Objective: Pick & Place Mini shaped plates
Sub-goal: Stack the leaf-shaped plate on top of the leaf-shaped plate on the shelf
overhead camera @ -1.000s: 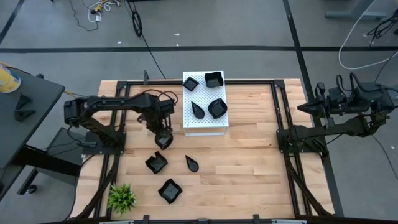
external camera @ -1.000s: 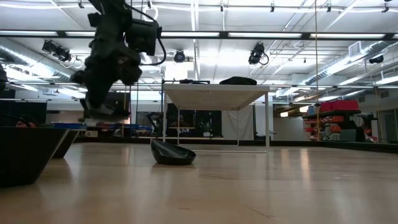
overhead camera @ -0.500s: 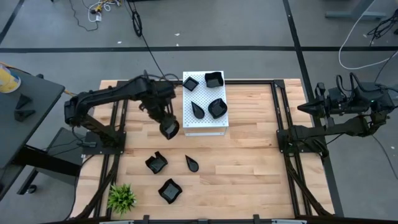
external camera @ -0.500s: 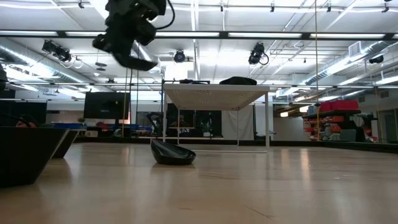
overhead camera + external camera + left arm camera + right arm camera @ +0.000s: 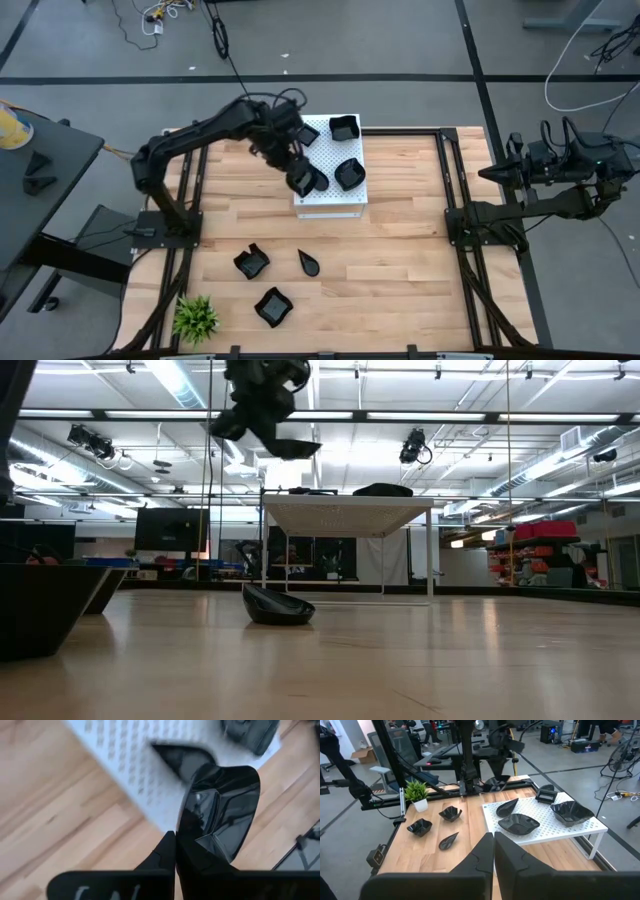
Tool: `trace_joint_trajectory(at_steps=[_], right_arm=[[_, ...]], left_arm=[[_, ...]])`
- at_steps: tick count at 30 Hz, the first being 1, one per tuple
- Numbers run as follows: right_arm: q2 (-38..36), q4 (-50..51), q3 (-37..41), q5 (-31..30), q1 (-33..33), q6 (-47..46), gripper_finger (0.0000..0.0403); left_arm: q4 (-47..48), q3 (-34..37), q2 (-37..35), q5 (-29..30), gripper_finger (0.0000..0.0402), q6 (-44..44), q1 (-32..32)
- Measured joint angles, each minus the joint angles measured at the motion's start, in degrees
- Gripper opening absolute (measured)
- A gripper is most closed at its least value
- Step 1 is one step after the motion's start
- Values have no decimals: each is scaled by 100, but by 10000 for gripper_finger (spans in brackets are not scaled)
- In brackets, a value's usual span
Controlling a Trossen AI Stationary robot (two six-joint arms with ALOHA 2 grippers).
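My left gripper (image 5: 300, 178) is shut on one black mini shaped plate (image 5: 220, 810) and holds it in the air over the near left part of the white perforated board (image 5: 330, 198). In the low view the plate (image 5: 278, 444) shows high above the board. Several more black plates lie on the board, among them a square one (image 5: 343, 128) and a polygonal one (image 5: 350, 173). Three plates rest on the wooden table (image 5: 400, 260): two angular ones (image 5: 251, 262) (image 5: 272, 306) and a teardrop (image 5: 309, 264). My right gripper (image 5: 493, 851) waits shut, beyond the table's right edge. My left gripper pinches the plate's rim (image 5: 183, 843) between its two fingers. The fingers come from above, slanting down. The plate sticks out past the fingertips, tilted, its glossy hollow toward the wrist camera, and is lifted clear of board and table.
A small green plant (image 5: 195, 316) stands at the table's near left corner. Black frame rails (image 5: 450, 215) run along the table's left and right sides. The board stands raised on legs (image 5: 430, 550) at the far middle, with bare wood to its right.
My left gripper has risen and swung from the table's left middle toward the far right, ending over the white board. It has stayed shut on the plate, which has gone up with it, clear of the table.
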State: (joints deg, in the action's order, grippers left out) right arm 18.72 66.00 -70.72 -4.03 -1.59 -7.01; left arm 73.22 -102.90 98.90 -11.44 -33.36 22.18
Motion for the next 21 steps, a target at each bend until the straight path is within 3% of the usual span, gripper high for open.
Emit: trace_joint_trajectory(at_steps=[13, 21], right_arm=[[0, -2, 0, 0, 0, -2, 19], [0, 0, 0, -2, 0, 0, 19]], left_arm=[[-339, -1784, 1394, -561, 5, 251, 87], [-643, -2178, 1907, -860, 17, 250, 86]])
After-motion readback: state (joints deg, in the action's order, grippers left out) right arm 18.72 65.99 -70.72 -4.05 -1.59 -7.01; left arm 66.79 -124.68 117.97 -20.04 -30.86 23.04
